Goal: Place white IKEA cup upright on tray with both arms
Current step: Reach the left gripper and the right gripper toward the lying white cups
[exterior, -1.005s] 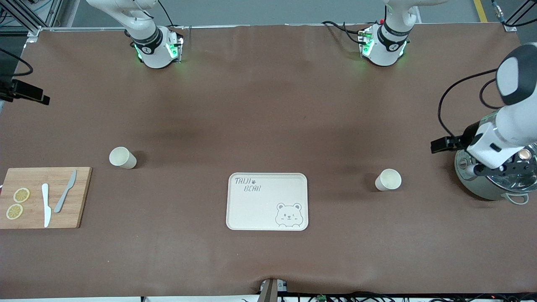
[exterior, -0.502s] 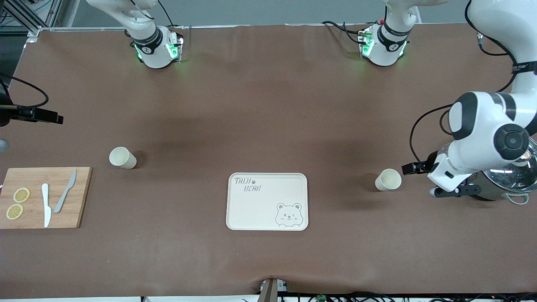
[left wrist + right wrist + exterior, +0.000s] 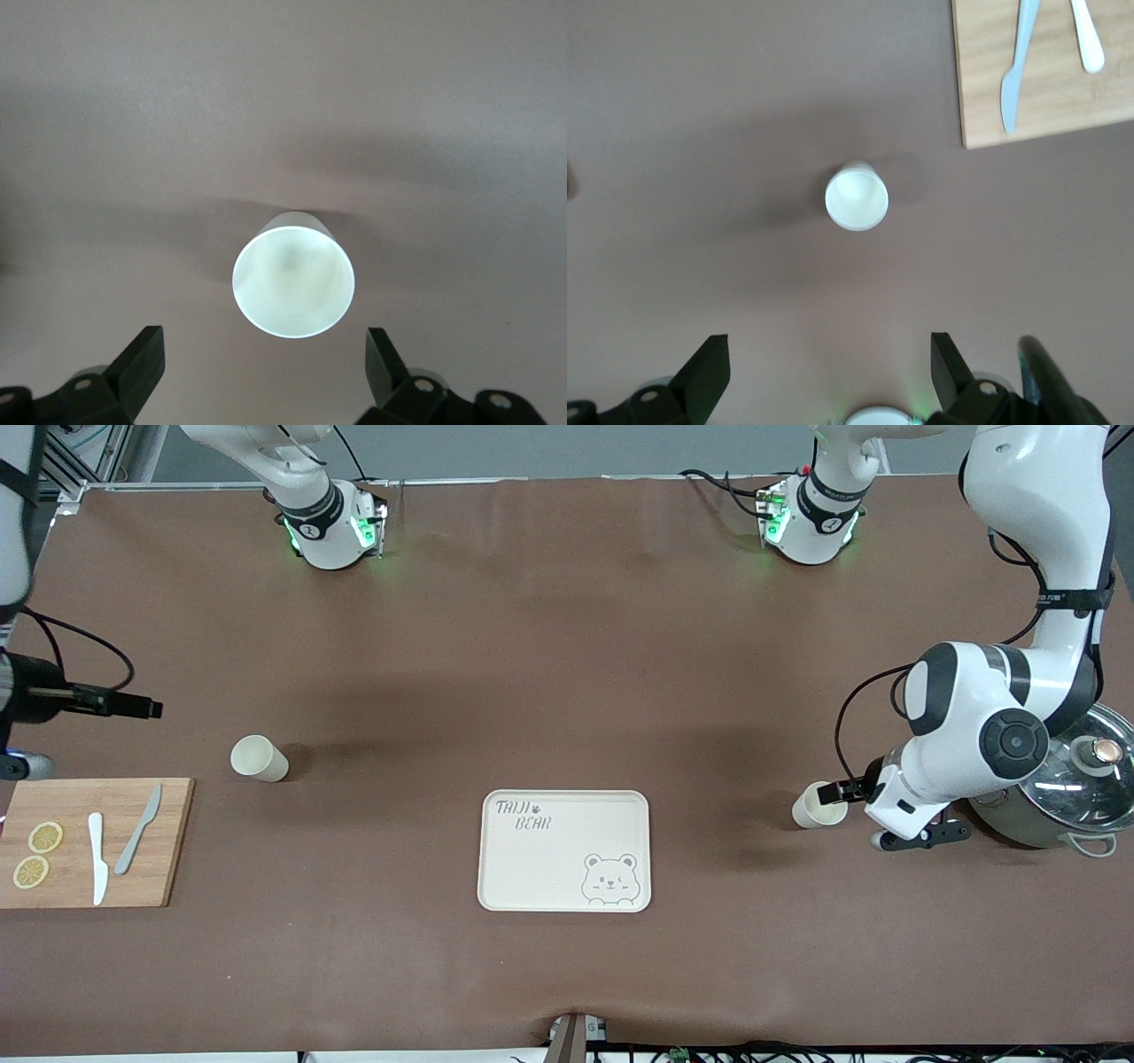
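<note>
Near the table's (image 3: 567, 646) front edge, the tray (image 3: 532, 859) has lettering and a drawn bear. Left gripper (image 3: 266, 376) gapes over one cup (image 3: 293, 282). Right gripper (image 3: 830, 372) gapes above another cup (image 3: 856, 196).

The brown surface (image 3: 532, 646) carries a cream tray (image 3: 532, 868), two white cups (image 3: 259, 758) (image 3: 815, 806), a wooden cutting board (image 3: 168, 841) and what looks like a lidded pot (image 3: 1063, 806).

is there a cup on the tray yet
No, the tray holds nothing; one cup stands near the cutting board and the other cup toward the left arm's end.
</note>
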`<state>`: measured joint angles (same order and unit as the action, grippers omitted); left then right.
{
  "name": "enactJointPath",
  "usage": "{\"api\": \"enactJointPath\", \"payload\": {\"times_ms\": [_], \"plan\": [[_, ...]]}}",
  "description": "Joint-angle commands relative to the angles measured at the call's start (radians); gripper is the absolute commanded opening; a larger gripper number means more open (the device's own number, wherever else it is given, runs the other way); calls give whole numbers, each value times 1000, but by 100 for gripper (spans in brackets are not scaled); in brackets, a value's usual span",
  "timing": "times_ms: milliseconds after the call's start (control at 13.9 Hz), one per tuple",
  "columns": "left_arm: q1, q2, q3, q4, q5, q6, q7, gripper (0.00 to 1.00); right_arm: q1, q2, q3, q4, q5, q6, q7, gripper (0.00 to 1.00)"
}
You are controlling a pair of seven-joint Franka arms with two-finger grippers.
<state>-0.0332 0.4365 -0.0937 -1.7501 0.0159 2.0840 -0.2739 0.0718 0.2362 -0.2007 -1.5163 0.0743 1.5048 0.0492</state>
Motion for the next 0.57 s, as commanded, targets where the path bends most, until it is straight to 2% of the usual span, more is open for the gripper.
{"api": "enactJointPath", "payload": {"times_ms": [0,72,215,287,359,431,502], "plan": [[12,-15,0,-80,-10,72,5,100,-65,-100,21,-238,-16,171,-15,100],[15,-15,0,-110,-10,112,10,100,-108,-100,55,-270,-16,217,-32,100],[35,8,0,-117,-10,146,12,100,-122,-103,67,-362,-16,332,-38,100],[35,17,0,-117,-10,149,12,94,-124,-103,66,-405,-16,394,-38,100],[35,24,0,-117,-10,151,12,84,-119,-100,69,-433,-16,440,-40,100],[39,24,0,-117,-10,151,15,68,-115,-100,69,-470,-16,495,-38,100],[47,27,0,-117,-10,151,15,57,-112,-100,70,-514,-16,558,-40,100]]}}
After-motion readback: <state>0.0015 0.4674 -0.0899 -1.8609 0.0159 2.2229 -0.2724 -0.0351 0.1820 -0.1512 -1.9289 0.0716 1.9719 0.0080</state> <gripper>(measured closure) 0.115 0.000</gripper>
